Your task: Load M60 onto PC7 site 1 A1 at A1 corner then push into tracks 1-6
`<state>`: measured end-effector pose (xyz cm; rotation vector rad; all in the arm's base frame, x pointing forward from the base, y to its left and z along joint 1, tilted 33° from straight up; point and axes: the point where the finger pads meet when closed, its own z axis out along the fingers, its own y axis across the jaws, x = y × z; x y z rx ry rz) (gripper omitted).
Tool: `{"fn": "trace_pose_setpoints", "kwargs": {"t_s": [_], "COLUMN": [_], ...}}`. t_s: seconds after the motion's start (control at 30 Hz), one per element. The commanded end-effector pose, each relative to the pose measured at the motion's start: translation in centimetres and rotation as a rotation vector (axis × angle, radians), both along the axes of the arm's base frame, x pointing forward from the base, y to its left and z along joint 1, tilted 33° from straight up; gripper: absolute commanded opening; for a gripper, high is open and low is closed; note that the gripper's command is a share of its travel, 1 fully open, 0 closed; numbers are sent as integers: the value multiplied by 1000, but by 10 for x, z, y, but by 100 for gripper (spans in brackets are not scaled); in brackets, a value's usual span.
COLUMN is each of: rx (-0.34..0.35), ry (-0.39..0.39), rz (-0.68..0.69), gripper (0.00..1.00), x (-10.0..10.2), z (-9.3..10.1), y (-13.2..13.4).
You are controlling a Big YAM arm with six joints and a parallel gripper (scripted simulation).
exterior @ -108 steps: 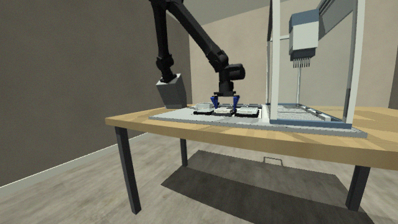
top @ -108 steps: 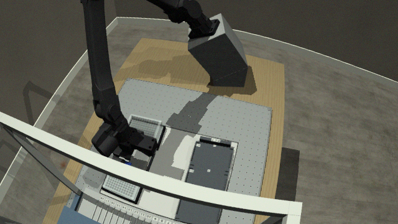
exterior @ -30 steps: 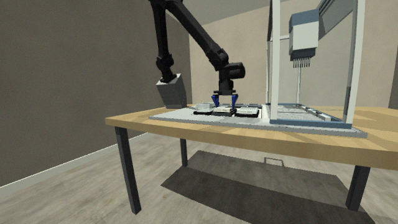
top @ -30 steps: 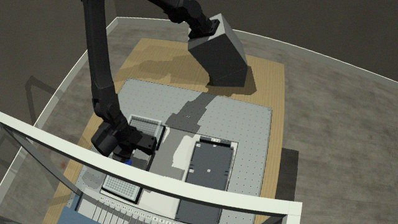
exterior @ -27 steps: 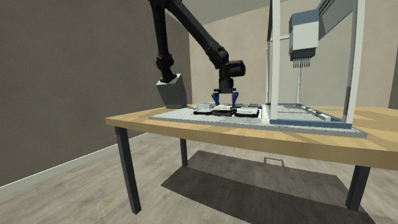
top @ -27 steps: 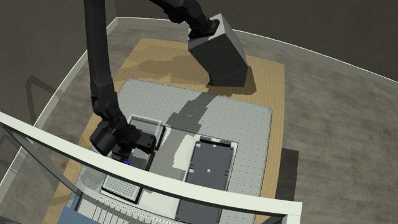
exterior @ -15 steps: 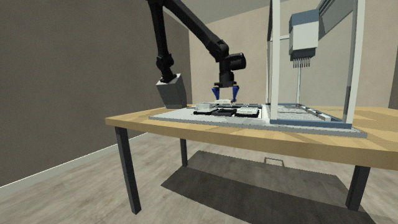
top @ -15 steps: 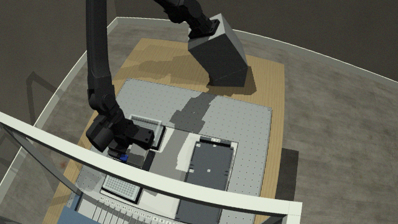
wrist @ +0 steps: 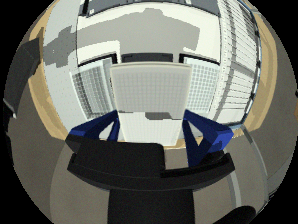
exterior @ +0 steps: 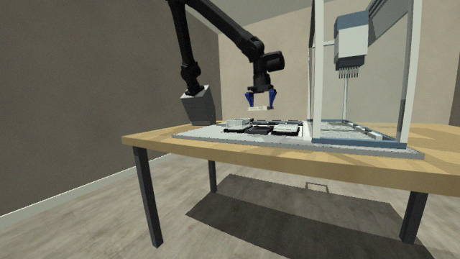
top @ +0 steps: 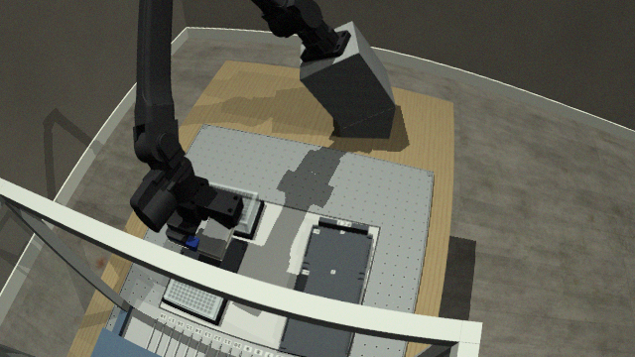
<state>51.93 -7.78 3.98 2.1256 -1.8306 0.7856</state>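
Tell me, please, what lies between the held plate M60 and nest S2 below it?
Nothing: in the exterior view M60, clamped by the gripper, hangs above nest S2 with bare air between.

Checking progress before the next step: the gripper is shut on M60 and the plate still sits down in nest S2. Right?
Not quite. The gripper is shut on M60, but the plate hangs in the air well above the nests, not in nest S2, which lies bare below. The exterior view shows it.
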Motion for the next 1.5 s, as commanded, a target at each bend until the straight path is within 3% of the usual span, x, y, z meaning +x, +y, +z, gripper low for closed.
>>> {"fn": "trace_pose_setpoints", "kwargs": {"t_s": [0.0, 0.77, 0.83, 1.47], "rx": [5, 5, -15, -9], "ry": [20, 19, 41, 30], "rz": [-29, -24, 65, 47], "gripper": [0, 0, 0, 0], "x": [-7, -7, -4, -32], "z": [-11, -11, -15, -53], "y": [-6, -4, 16, 66]}}
